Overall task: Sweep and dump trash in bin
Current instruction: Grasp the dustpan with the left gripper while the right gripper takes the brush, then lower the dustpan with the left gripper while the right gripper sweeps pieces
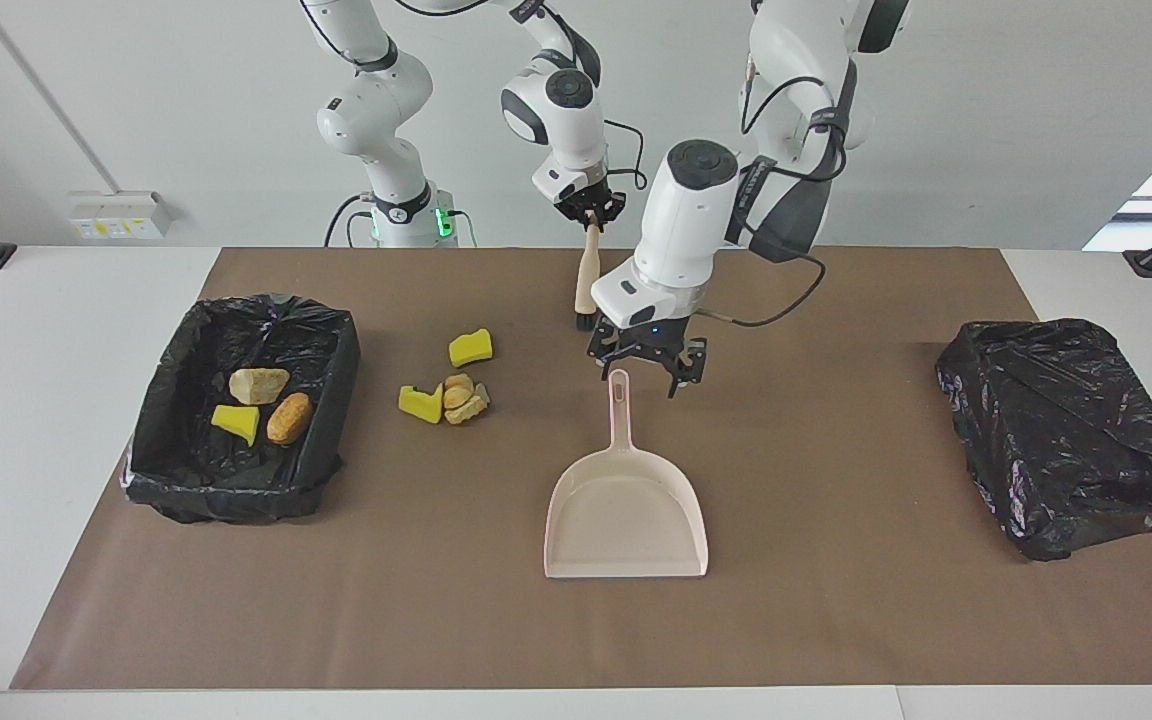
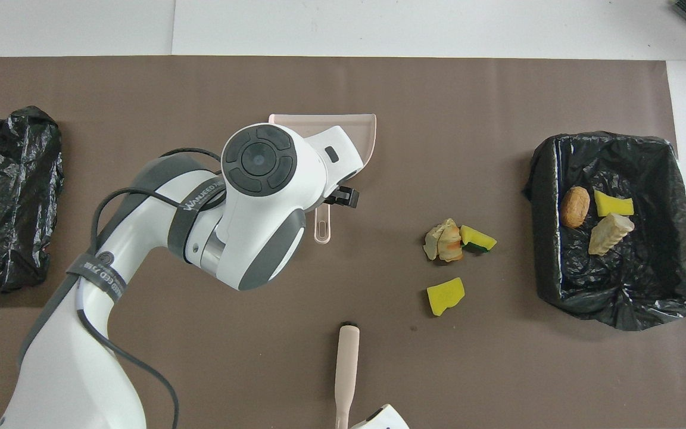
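Observation:
My right gripper [image 1: 591,212] is shut on the top of the beige brush [image 1: 586,275], which lies flat with its black bristles on the mat. My left gripper [image 1: 642,380] hangs open just over the handle end of the beige dustpan [image 1: 626,510]. From overhead the left arm covers most of the dustpan [image 2: 359,126]. Loose trash lies toward the right arm's end: a yellow chunk [image 1: 470,347], another yellow chunk [image 1: 420,402] and tan lumps [image 1: 463,397]. The black-lined bin [image 1: 344,345] holds a tan lump [image 1: 258,384], a yellow piece [image 1: 236,420] and a brown lump [image 1: 288,417].
A second black bag [image 1: 1066,430] lies crumpled at the left arm's end of the brown mat. The brush [image 2: 346,363] is nearer to the robots than the dustpan. The loose pieces [image 2: 447,241] lie between the dustpan's handle and the bin [image 2: 542,179].

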